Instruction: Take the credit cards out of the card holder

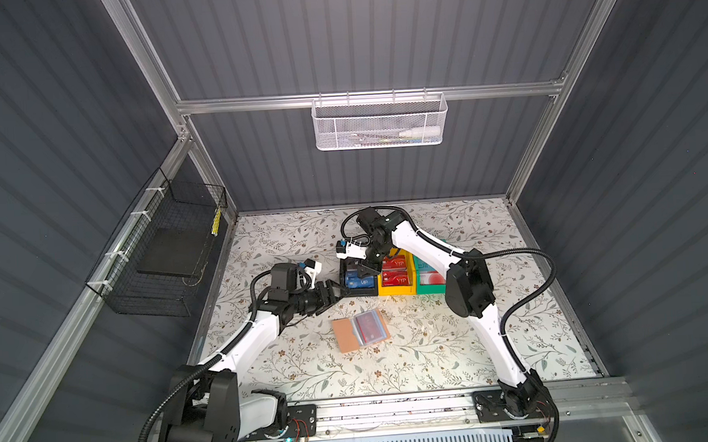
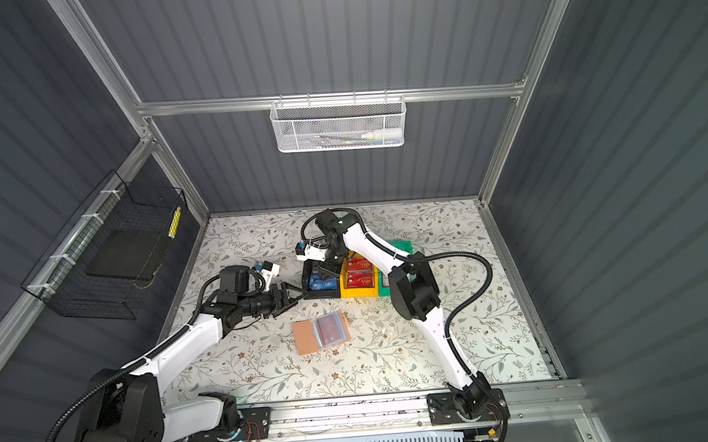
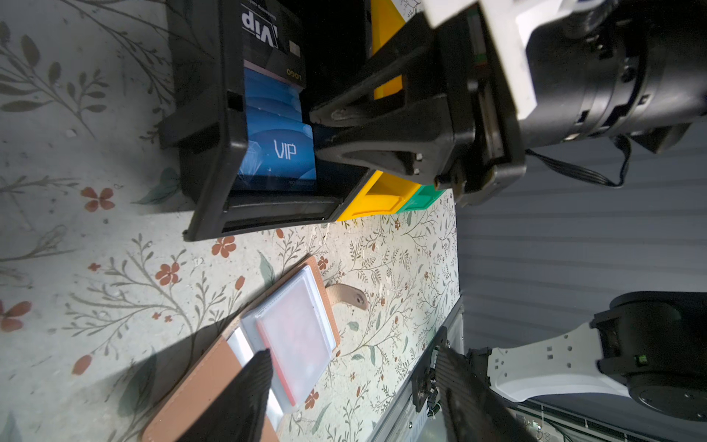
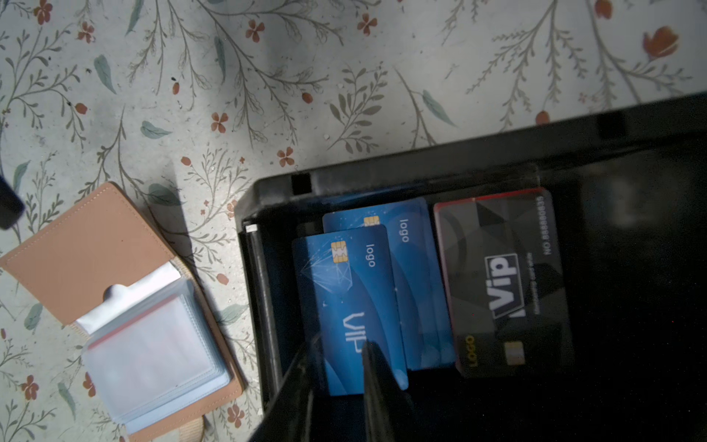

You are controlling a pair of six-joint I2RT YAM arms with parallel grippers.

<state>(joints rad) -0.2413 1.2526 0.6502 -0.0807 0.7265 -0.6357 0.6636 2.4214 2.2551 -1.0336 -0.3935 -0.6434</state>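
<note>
Mid-frame, the right gripper [image 4: 336,346], slightly parted and empty, hovers over blue credit cards [image 4: 352,275] in the black bin [image 4: 382,168]; the left gripper [image 1: 336,293] gapes empty.

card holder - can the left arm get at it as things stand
Probably yes. The card holder lies open on the table, nothing over it; the left gripper hovers close by, jaws open, beside the black bin. The right gripper is over that bin, out of the way.
</note>
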